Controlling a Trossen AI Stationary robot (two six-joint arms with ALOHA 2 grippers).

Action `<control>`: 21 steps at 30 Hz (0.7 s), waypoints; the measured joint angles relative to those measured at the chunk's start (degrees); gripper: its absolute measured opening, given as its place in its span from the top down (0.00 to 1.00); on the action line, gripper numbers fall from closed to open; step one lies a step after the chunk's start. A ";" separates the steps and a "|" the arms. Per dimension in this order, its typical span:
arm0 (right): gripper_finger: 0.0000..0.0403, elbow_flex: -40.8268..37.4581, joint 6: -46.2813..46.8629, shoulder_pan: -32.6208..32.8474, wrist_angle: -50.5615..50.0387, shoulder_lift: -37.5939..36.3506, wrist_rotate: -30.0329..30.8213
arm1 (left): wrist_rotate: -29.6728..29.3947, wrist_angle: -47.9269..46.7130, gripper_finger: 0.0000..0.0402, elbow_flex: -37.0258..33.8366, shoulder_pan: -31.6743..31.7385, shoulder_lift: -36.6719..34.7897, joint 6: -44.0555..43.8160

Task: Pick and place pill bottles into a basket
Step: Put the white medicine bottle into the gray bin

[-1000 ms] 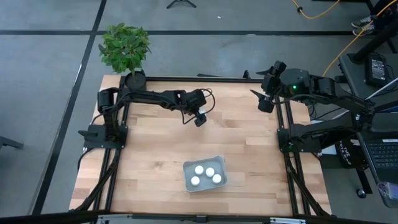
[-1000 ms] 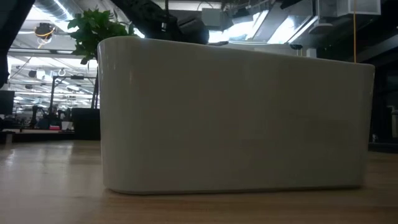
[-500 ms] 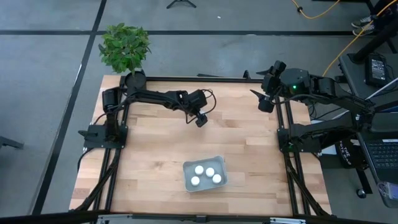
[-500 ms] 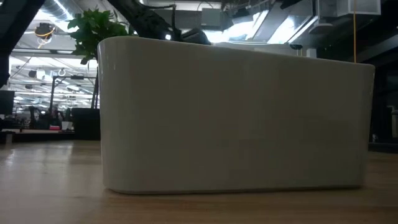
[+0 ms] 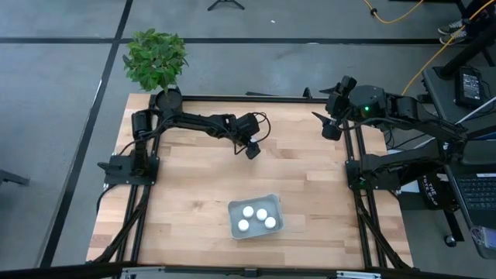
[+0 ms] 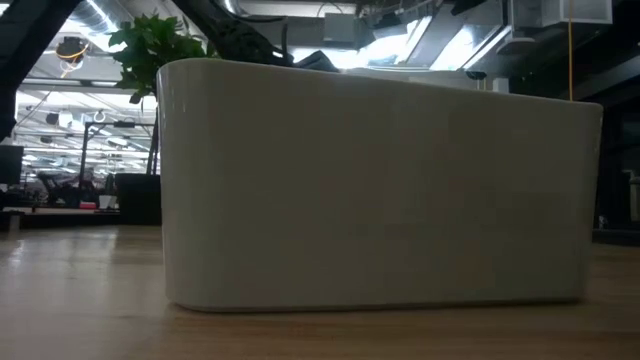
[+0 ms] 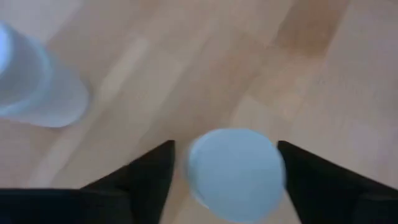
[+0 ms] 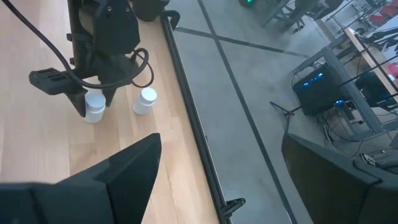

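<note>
The pale basket [image 5: 256,218] stands near the table's front edge and holds several white pill bottles [image 5: 255,218]. In the low view its wall [image 6: 380,190] fills the picture. My left gripper [image 5: 252,149] is open at the table's far middle, pointing down over an upright bottle [image 7: 235,171]. Its fingers [image 7: 152,174] stand on either side of the cap. That bottle also shows in the right wrist view [image 8: 94,107]. A second bottle [image 8: 147,101] stands upright on the table close beside it and shows in the left wrist view [image 7: 34,87]. My right gripper [image 8: 221,137] is open and empty at the table's far right edge [image 5: 329,124].
A potted plant [image 5: 157,60] stands at the far left corner. The black table frame [image 5: 353,167] runs along the right edge under my right arm. Bare wood lies between the two bottles and the basket.
My left gripper has gone down a little toward the bottle under it; in the low view it sinks behind the basket's rim. The bottles and the basket have kept still.
</note>
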 joint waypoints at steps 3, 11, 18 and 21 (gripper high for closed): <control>0.17 0.00 0.04 0.00 0.04 0.00 0.00 | 2.24 -0.18 0.49 0.00 -0.01 0.00 0.00; 0.17 0.00 0.13 0.00 0.55 0.02 0.00 | 2.92 -0.41 0.57 0.33 -0.39 0.00 0.00; 0.17 0.00 1.27 0.00 0.52 0.02 0.00 | 5.17 -1.29 0.57 5.07 -1.75 -1.89 0.47; 0.17 0.00 1.25 0.02 0.52 0.02 0.02 | 6.54 -5.25 0.57 9.40 -3.22 -4.65 2.22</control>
